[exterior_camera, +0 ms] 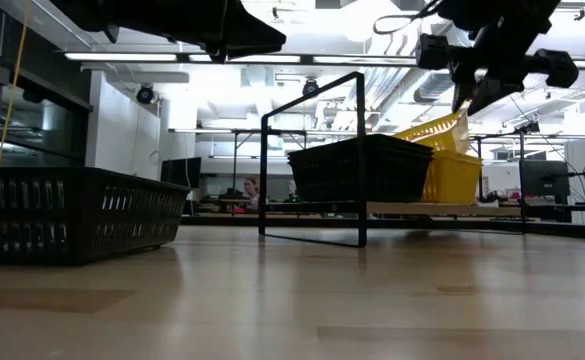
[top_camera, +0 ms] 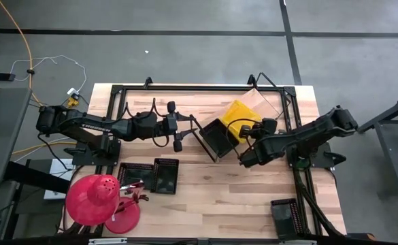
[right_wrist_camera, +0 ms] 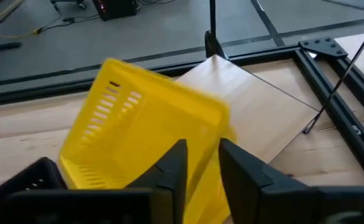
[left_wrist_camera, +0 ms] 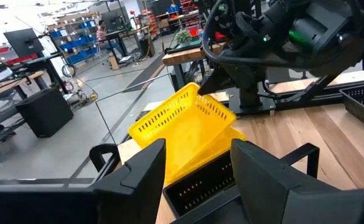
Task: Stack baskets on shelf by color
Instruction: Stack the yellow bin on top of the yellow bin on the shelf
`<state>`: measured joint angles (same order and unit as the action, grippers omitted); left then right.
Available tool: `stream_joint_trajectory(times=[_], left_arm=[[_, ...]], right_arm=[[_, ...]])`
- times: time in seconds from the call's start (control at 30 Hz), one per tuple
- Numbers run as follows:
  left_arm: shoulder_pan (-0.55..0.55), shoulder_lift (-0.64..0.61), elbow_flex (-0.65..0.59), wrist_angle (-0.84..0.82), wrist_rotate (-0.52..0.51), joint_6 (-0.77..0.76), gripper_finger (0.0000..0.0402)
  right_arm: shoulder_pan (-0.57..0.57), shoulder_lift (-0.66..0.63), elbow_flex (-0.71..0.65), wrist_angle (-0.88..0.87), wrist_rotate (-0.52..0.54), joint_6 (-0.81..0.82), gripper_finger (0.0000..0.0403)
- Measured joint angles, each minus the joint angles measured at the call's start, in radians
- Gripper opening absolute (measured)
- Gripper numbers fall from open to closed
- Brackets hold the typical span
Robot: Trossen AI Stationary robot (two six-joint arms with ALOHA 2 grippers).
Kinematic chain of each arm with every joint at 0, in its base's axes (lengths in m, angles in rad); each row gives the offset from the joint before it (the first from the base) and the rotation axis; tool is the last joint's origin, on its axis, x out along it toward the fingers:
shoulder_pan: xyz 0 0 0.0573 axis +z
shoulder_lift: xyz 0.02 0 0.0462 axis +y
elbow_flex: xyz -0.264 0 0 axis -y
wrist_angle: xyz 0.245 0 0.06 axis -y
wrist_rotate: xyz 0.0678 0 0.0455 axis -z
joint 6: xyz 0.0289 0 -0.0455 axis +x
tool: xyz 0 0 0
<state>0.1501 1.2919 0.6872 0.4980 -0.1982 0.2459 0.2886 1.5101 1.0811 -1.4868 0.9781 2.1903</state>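
The step in hand looks like the placing of a yellow basket (top_camera: 239, 114) on the shelf (top_camera: 267, 102). That basket sits tilted on the shelf board, seemingly atop another yellow one, though the stack below it is hard to make out. A black basket (top_camera: 217, 138) rests on the shelf just beside the yellow, on the side toward the left arm.

The right gripper (top_camera: 245, 131) hangs over the near edge of the yellow basket. In the right wrist view a gap shows between its fingers (right_wrist_camera: 172, 165) with nothing between them, so it appears to have let go, or to be just doing so; whether a finger touches the rim cannot be told.

The left gripper (top_camera: 187, 126) waits beside the shelf, near the black basket, fingers parted and empty.

Two more black baskets (top_camera: 149, 175) lie on the table well off the shelf, and another (top_camera: 285, 216) near the table's front edge.

Next, the right arm likely needs to lift clear without dragging the tilted basket, which could slide on the board.
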Motion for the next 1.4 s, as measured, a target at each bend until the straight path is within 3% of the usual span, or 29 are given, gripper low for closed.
stream_joint_trajectory(times=[0.27, 0.5, 0.8, 0.93, 1.1, 1.4], left_arm=[[0.000, 0.000, 0.000, 0.000, 0.000, 0.000, 0.0168], [0.000, 0.000, 0.000, 0.001, 0.000, -0.009, 0.0168], [0.000, 0.000, 0.000, 0.001, 0.000, -0.034, 0.0168], [0.000, 0.000, 0.000, 0.001, 0.000, -0.037, 0.0168], [0.000, 0.000, 0.000, 0.000, 0.001, -0.087, 0.0168], [0.000, 0.000, 0.000, 0.007, 0.000, -0.109, 0.0168]], right_arm=[[0.001, 0.000, 0.072, -0.006, 0.003, -0.109, 0.0153], [0.014, 0.000, 0.137, -0.066, 0.021, -0.350, 0.0176], [0.004, -0.071, 0.160, -0.056, -0.141, -0.918, 0.0176], [0.004, -0.155, 0.144, -0.044, -0.146, -1.030, 0.0176], [0.004, -0.335, 0.018, 0.046, -0.177, -1.124, 0.0176], [0.003, -0.659, -0.252, 0.522, -0.145, -1.481, 0.0176]])
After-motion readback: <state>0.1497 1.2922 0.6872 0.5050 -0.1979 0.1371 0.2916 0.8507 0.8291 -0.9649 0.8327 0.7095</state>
